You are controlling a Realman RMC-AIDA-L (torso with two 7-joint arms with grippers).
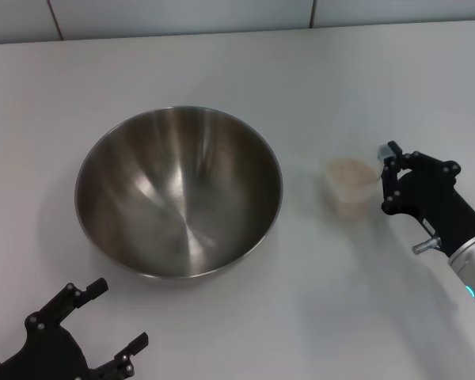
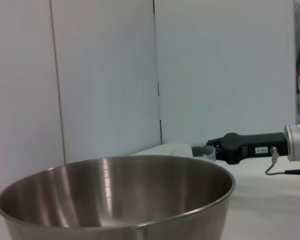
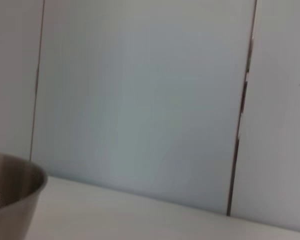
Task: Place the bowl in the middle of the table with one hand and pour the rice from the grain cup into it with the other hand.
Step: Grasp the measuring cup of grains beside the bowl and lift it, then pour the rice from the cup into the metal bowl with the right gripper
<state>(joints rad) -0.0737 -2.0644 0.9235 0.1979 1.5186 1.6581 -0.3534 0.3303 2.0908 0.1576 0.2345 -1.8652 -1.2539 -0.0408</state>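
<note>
On the table [image 1: 317,87], bowl [image 1: 179,192] sits near centre, empty. Grain cup [image 1: 351,187] with rice [image 1: 350,169] stands at its 3 o'clock; right gripper [image 1: 385,180] beside it, closing. Left gripper [image 1: 115,321] at 7 o'clock, fingers spread.

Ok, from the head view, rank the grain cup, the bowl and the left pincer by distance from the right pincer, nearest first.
1. The grain cup, holding rice, right beside the right pincer.
2. The bowl, mid-table, to the cup's left.
3. The left pincer, open, at the near left edge, farthest.
</note>
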